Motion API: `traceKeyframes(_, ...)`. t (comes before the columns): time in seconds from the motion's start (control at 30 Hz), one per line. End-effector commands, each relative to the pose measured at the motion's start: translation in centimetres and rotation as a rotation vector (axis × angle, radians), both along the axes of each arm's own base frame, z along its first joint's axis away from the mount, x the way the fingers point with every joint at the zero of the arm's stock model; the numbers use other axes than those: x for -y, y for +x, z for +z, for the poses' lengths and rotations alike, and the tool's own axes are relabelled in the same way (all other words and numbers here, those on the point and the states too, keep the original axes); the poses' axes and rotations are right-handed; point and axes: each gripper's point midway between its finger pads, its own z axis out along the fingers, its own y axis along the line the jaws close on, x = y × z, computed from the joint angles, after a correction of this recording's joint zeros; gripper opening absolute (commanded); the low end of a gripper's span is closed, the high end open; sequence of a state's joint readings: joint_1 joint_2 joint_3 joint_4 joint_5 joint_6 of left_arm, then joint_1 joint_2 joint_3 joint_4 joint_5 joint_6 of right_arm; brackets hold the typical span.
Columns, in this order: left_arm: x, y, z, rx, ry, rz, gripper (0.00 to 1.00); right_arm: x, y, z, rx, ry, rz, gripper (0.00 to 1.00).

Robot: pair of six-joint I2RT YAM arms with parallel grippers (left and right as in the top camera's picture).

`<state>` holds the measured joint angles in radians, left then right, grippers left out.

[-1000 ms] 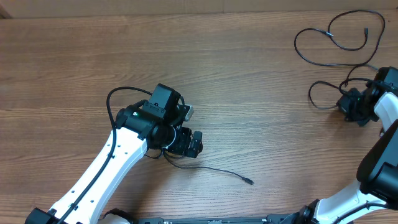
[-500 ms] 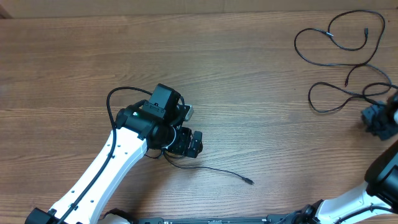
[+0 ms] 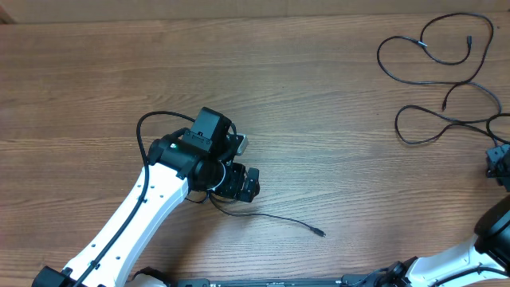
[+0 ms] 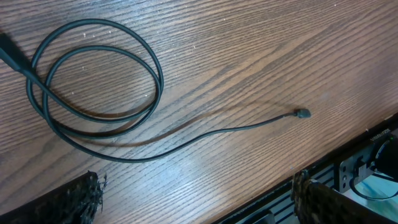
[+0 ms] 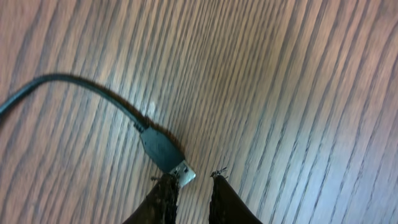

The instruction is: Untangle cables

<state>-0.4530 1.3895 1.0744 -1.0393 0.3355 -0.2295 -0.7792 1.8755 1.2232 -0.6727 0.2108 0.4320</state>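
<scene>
Overhead: loose cables (image 3: 434, 88) sprawl on bench (image 3: 319, 80) beyond right hand (image 3: 500, 163); one trails beside left hand (image 3: 239, 182).
Left wrist: hand wide open above coiled cable (image 4: 93, 81), likely limp, light.
Right wrist: hand barely parted, empty; plug (image 5: 163, 151) just beside fingertips (image 5: 166, 190), probably the firmest hold.

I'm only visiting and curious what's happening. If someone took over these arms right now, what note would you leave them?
Left gripper: wide open, empty, near the coiled cable, whose small plug trails off on its own.
Right gripper: barely parted, holding nothing; a USB plug lies on the table right in front of it.
Looped cable: spread at the far right, crossing itself.
Done: the two lots lie well apart.
Left: open out the coil; check the right loops for knots.
</scene>
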Motion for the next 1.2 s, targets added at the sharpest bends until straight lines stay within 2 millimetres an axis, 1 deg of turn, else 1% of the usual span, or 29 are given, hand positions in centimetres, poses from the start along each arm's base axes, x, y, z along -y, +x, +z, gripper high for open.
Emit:
traceKeyframes(0.0,0.3,0.4,1.0,0.036,-0.015,-0.002,1.00,1.4,0.2,1.0,0.016,-0.043,-0.026,0.19)
traceKeyframes(0.1,0.3,0.4,1.0,0.036,-0.015,-0.002,0.99,2.1,-0.4,1.2,-0.010,-0.080,-0.045,0.19)
traceKeyframes(0.2,0.3,0.4,1.0,0.036,-0.015,-0.002,1.00,2.4,-0.4,1.2,-0.004,-0.090,-0.052,0.18)
traceKeyframes(0.3,0.3,0.4,1.0,0.036,-0.015,-0.002,0.99,2.5,-0.5,0.9,-0.002,-0.092,-0.053,0.15)
traceKeyframes(0.33,0.3,0.4,1.0,0.036,-0.015,-0.002,0.99,2.5,-0.5,0.8,-0.004,-0.090,-0.053,0.12)
traceKeyframes(0.37,0.3,0.4,1.0,0.036,-0.015,-0.002,1.00,2.5,-0.5,0.6,-0.007,-0.087,-0.053,0.06)
traceKeyframes(0.4,0.3,0.4,1.0,0.036,-0.015,-0.002,1.00,2.4,-0.5,0.2,-0.013,-0.082,-0.053,0.04)
traceKeyframes(0.53,0.3,0.4,1.0,0.036,-0.015,-0.002,1.00,2.2,-0.8,-1.3,-0.042,-0.054,-0.051,0.04)
traceKeyframes(0.57,0.3,0.4,1.0,0.036,-0.015,-0.002,0.99,2.1,-0.9,-2.0,-0.057,-0.044,-0.052,0.04)
traceKeyframes(0.8,0.3,0.4,1.0,0.036,-0.015,-0.002,1.00,1.9,-0.9,-2.9,-0.065,-0.026,-0.049,0.04)
traceKeyframes(0.97,0.3,0.4,1.0,0.036,-0.015,-0.002,0.99,0.7,0.2,-4.1,-0.010,0.052,-0.022,0.04)
traceKeyframes(1.03,0.3,0.4,1.0,0.036,-0.015,-0.002,1.00,0.2,1.1,-4.5,0.031,0.087,-0.006,0.04)
traceKeyframes(1.17,0.3,0.4,1.0,0.036,-0.015,-0.002,1.00,-0.6,3.2,-4.4,0.133,0.140,0.032,0.04)
